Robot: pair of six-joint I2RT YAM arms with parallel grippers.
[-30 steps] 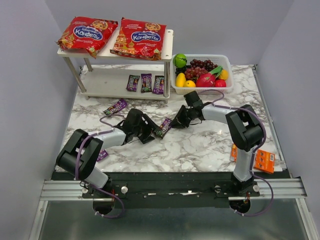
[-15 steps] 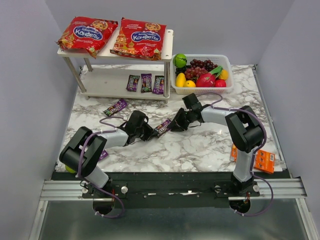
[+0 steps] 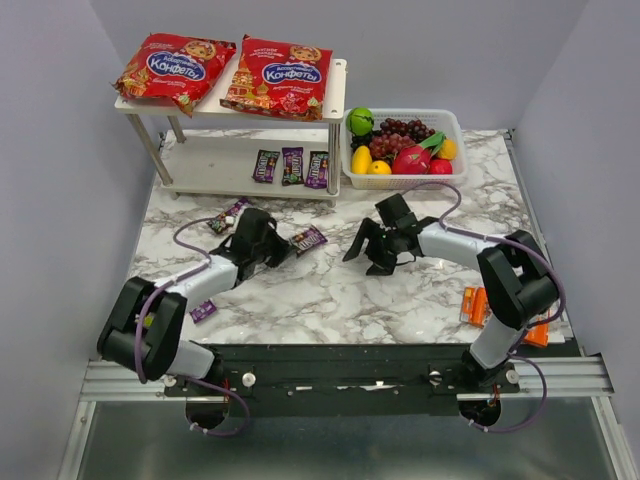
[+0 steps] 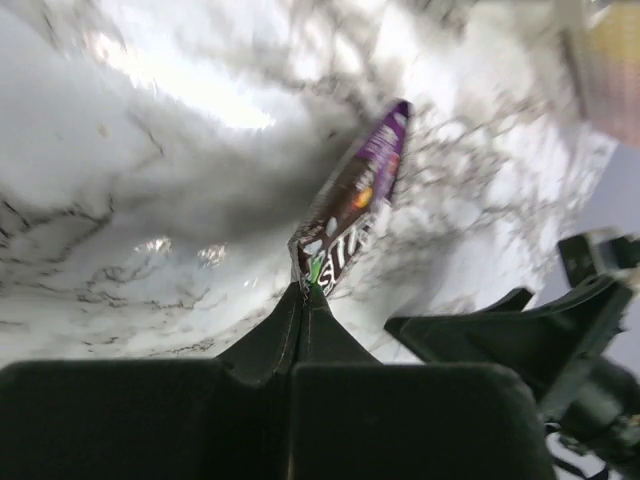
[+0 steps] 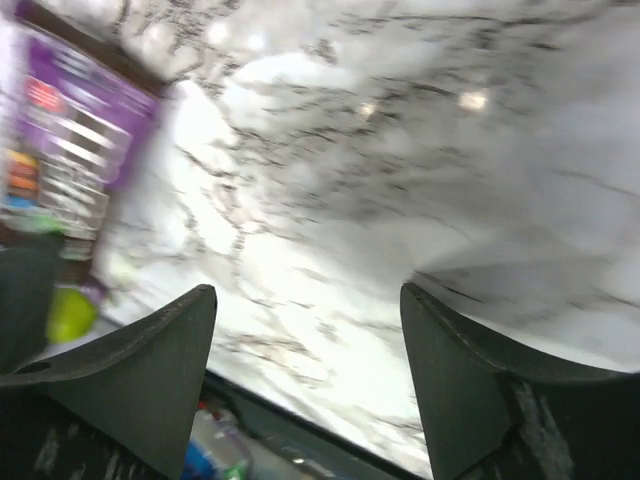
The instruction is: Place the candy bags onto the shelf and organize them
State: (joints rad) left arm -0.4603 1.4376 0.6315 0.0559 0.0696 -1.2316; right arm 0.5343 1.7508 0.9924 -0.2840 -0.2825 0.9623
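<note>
Item, shelf [image 3: 210, 160]: two red candy bags [image 3: 175, 65] lie side by side on its top board, and three dark packets [image 3: 292, 165] sit in a row on its lower board.
Item, loose packet [image 3: 228, 216]: on the marble table [image 3: 400, 300], just before the shelf's left half.
Item, my left gripper [image 4: 306, 298]: before the shelf's middle, jaws pinched tight on one end of a purple packet [image 4: 355, 200].
Item, my right gripper [image 5: 305, 300]: before the shelf's right end, jaws spread wide, holding nothing.
</note>
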